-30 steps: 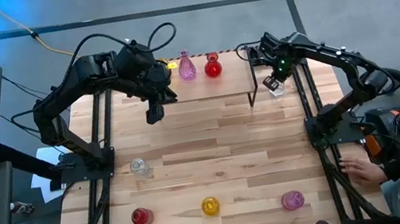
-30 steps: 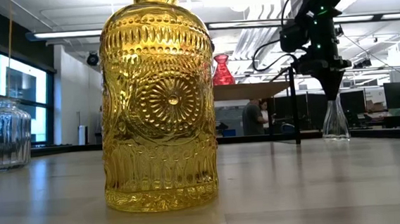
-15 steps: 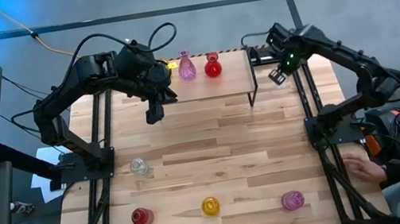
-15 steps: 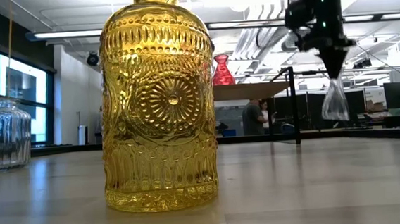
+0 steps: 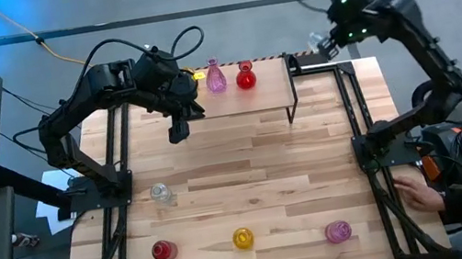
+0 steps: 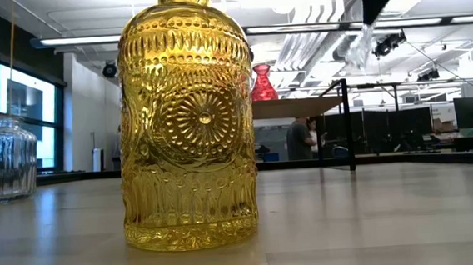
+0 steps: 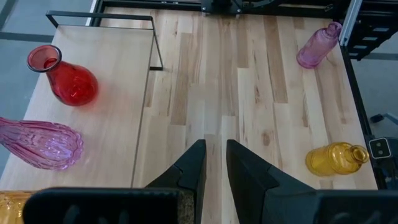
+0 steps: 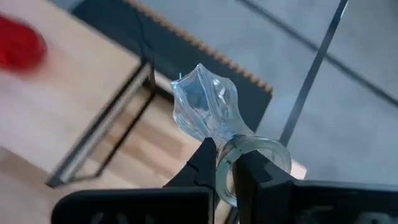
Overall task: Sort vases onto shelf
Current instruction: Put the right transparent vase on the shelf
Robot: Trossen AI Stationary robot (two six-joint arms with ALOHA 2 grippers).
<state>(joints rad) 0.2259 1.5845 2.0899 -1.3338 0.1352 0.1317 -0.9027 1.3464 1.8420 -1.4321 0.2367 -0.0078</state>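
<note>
The right gripper (image 8: pixel 225 163), pinching the clear vase (image 8: pixel 203 106) by its rim, has lifted it above the shelf (image 5: pixel 267 94), ready for placing.

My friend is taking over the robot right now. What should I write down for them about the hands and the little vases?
Right gripper: jaws shut on the clear vase's rim, held high off the table by the shelf's right end.
Left gripper: empty, jaws slightly apart, waiting over the table near the shelf's left end.
Done: yellow vase, pink vase and red vase on the shelf.
Left: put the held vase on the shelf; then the table's clear, red, yellow and pink vases.
</note>
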